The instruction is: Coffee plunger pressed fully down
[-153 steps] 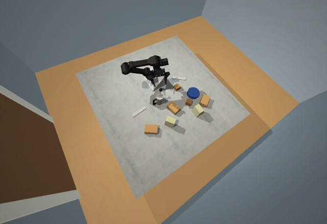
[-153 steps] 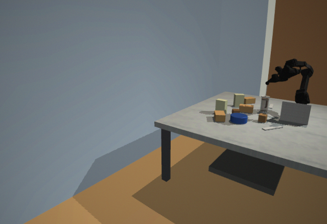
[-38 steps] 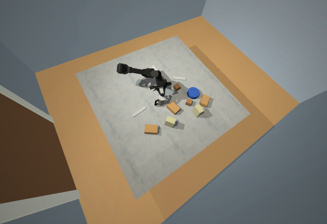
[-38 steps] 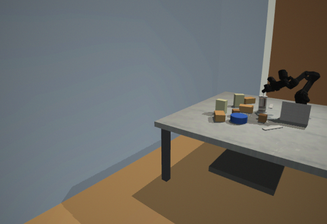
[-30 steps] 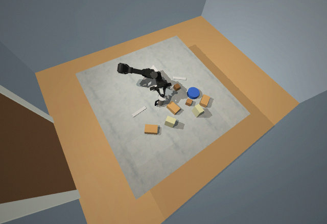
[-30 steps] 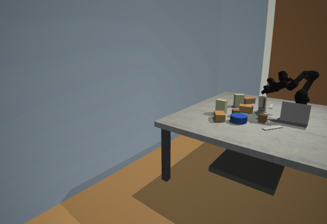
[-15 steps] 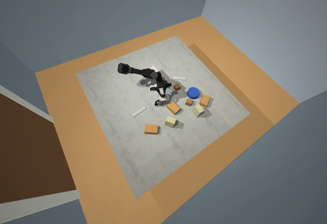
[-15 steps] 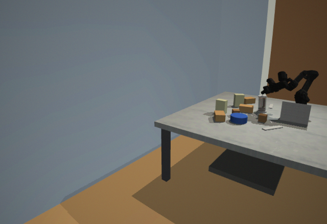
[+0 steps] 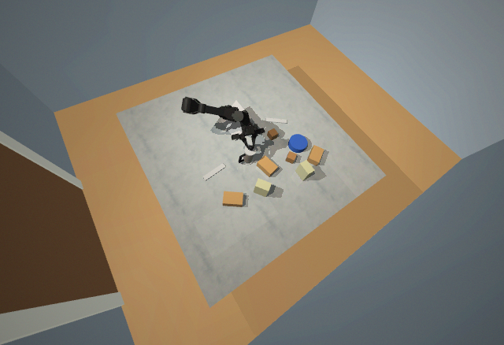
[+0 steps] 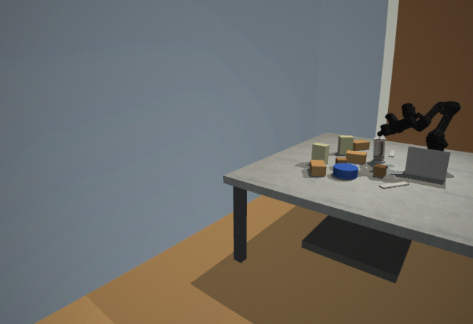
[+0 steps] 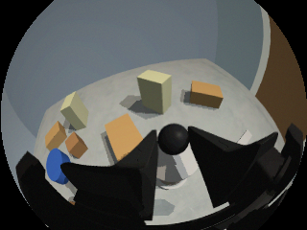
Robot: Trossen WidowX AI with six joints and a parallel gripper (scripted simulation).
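We looked down on a grey, mottled counter (image 9: pixel 195 219) set on a tan wooden floor (image 9: pixel 122 227), with blue-grey walls around it and a brown door panel (image 9: pixel 40 227) at the far left. From left to right on the counter lay a flat white strip (image 9: pixel 213 171), an orange box (image 9: pixel 232 198), the glass coffee press with its dark handle (image 9: pixel 247 157), a pale yellow cube (image 9: pixel 262 187), a larger orange block (image 9: pixel 267 165), a blue round disc (image 9: pixel 298 142) and another orange box (image 9: pixel 316 155). The black arm (image 9: pixel 211 109) reached from the left, its tool (image 9: pixel 249 142) directly over the press.

The exterior view showed what the top view did not: a dark counter leg (image 10: pixel 239 223), a grey upright panel (image 10: pixel 426 163) beside the arm's base, and the press (image 10: pixel 378 150) standing upright under the tool (image 10: pixel 380 133).

Only the wrist view showed the grasp: the tool (image 11: pixel 173 153) was clenched on the black round plunger knob (image 11: pixel 173 138), one dark finger (image 11: pixel 137 169) on either side of it.
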